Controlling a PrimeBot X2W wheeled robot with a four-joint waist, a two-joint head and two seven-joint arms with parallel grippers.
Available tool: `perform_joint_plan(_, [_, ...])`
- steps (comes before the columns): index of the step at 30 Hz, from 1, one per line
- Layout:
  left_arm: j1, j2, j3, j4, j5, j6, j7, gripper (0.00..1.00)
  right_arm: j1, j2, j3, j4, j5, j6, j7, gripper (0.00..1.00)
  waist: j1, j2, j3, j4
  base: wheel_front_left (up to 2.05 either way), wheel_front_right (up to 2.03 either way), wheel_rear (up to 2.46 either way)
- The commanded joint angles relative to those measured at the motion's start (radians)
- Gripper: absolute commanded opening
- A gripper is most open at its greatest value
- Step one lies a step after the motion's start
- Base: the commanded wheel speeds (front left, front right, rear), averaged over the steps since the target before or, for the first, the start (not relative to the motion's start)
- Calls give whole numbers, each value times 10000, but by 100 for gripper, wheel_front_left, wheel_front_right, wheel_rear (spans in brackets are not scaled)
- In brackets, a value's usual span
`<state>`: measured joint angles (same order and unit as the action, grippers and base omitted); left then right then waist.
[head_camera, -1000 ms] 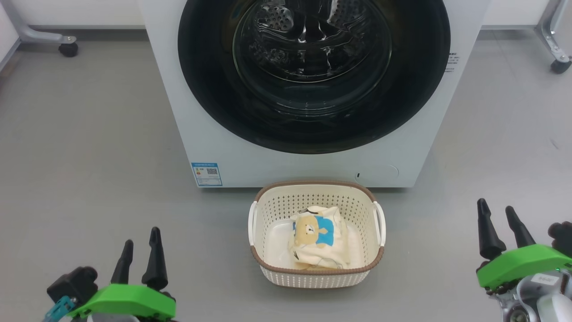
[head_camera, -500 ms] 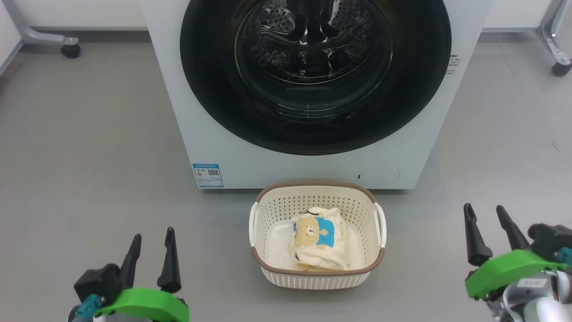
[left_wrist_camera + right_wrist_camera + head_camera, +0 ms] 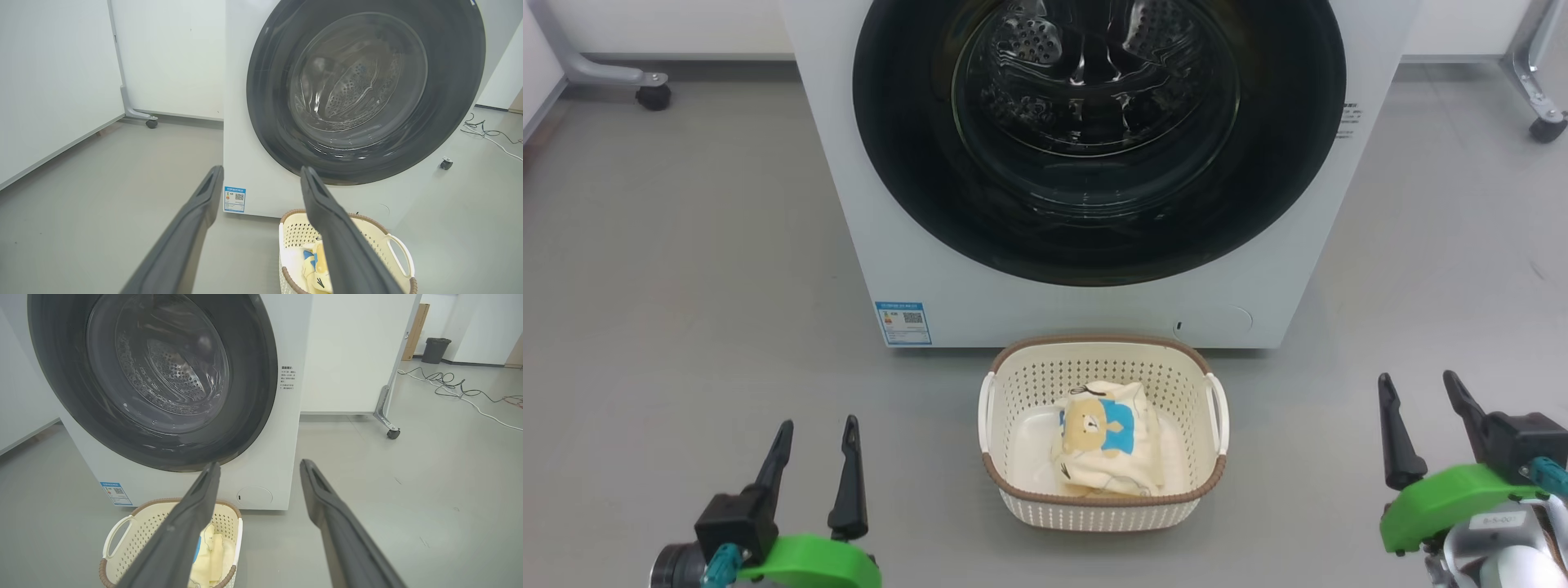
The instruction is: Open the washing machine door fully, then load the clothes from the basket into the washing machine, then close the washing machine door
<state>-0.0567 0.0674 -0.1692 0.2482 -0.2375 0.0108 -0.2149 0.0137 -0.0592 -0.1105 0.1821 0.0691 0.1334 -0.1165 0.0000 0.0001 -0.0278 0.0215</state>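
- The washing machine takes up the top centre of my head view. Its single door sits shut against the front.
- One basket stands on the floor at lower centre, just before the machine's base and below the door.
- The clothes lie bunched in the basket. I count one bear print on top and cannot separate the pieces beneath.
- My left gripper at lower left and right gripper at lower right both have their fingers spread wide and hold nothing. The basket lies between them, apart from both.
- Around the machine I see one blue label and two castors, one in each upper corner.
- Upper right of the right wrist view shows loose cables and one dark bin.
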Motion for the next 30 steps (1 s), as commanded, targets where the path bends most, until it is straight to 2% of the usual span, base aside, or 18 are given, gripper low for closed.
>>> perform_joint_plan(1, [-553, 143, 226, -298, 330, 85, -154, 100, -316, -91, 133, -426, -382, -24, -141, 100, 0, -1, -2, 2, 0, 0, 0])
perform_joint_plan(12, [-676, 145, 33, -61, 1540, 255, -469, 100, -302, -47, 69, -650, -1855, -27, -360, 100, 0, -1, 7, 30, 0, 0, 0])
perform_joint_plan(30, [-728, 164, 19, 52, 1525, 298, -469, 100, -316, 32, -121, -687, -1811, -27, -409, 100, 0, -1, 7, 4, 0, 0, 0])
